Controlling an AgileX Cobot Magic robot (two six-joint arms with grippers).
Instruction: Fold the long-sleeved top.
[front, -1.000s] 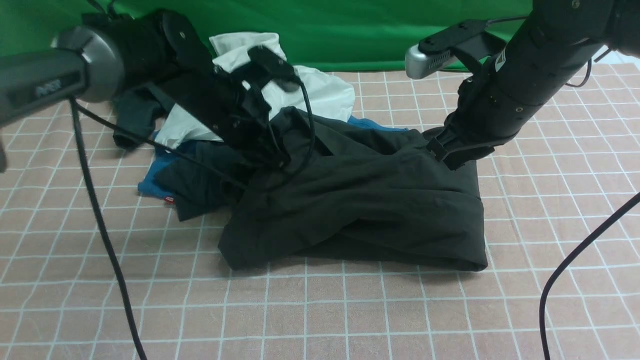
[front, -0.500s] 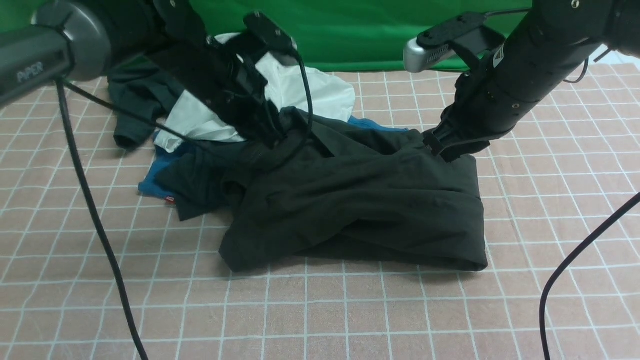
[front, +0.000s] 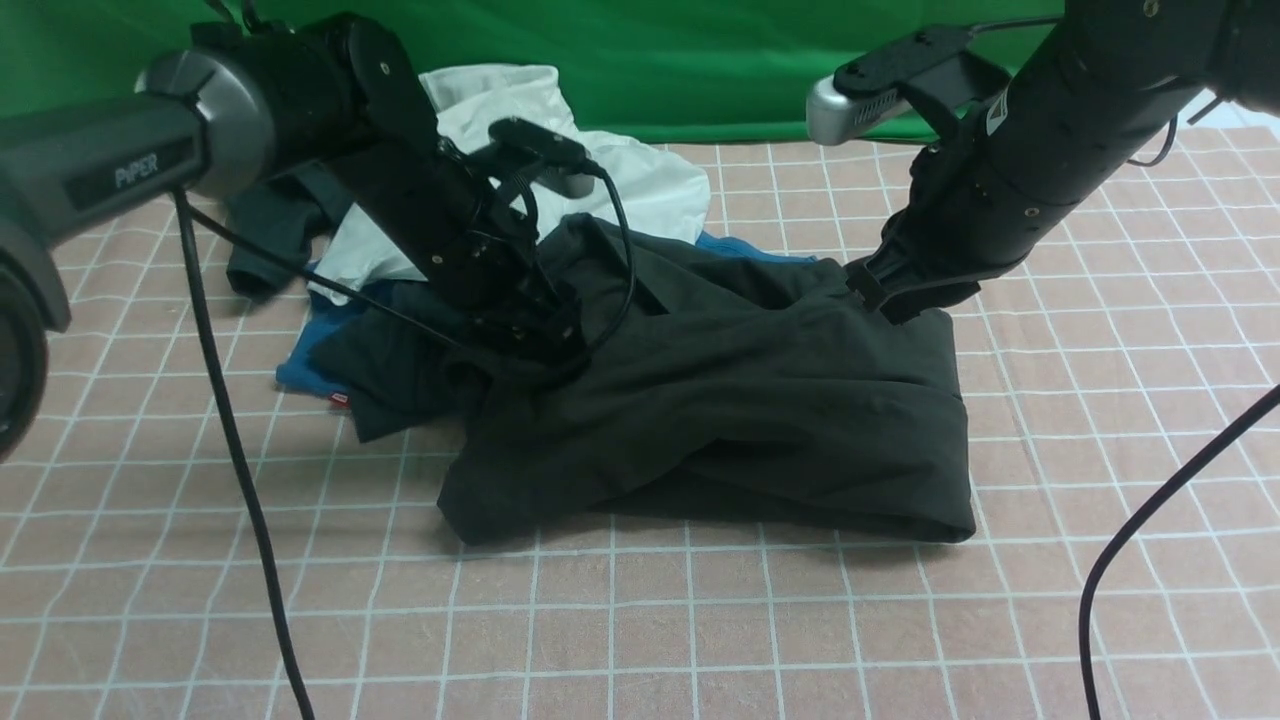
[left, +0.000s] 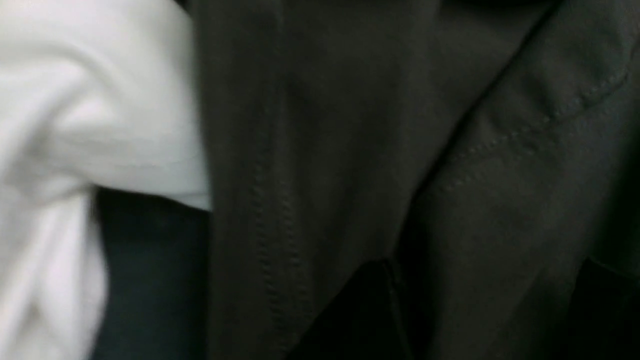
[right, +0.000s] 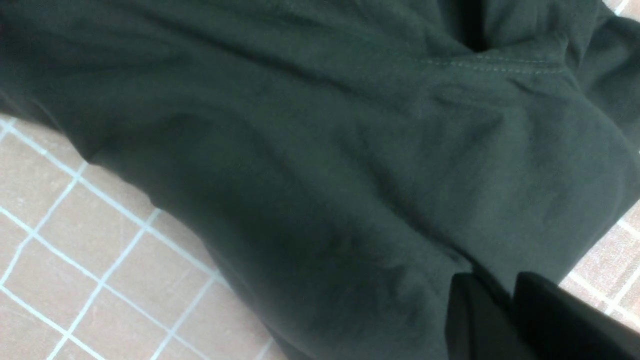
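Note:
The long-sleeved top (front: 740, 400) is a big black bundle lying doubled over in the middle of the checked cloth. My left gripper (front: 545, 335) rests low on its back left edge. In the left wrist view the left gripper (left: 485, 265) shows its two fingers spread partly open, with a stitched seam of the top (left: 320, 150) running past them. My right gripper (front: 880, 295) sits at the top's back right corner. In the right wrist view the right gripper (right: 492, 280) is slightly open, with nothing between its fingers.
A white shirt (front: 620, 175) and a dark grey-green tee (front: 265, 225) lie heaped behind my left arm, over a blue garment (front: 295, 370). Black cables (front: 235, 450) (front: 1130, 540) hang down on both sides. A green backdrop (front: 700, 60) closes off the far edge.
My left gripper lifted a fold of the top, then came back down and spread its jaws, letting the cloth go. The right gripper has stayed empty above the cloth, barely moving.

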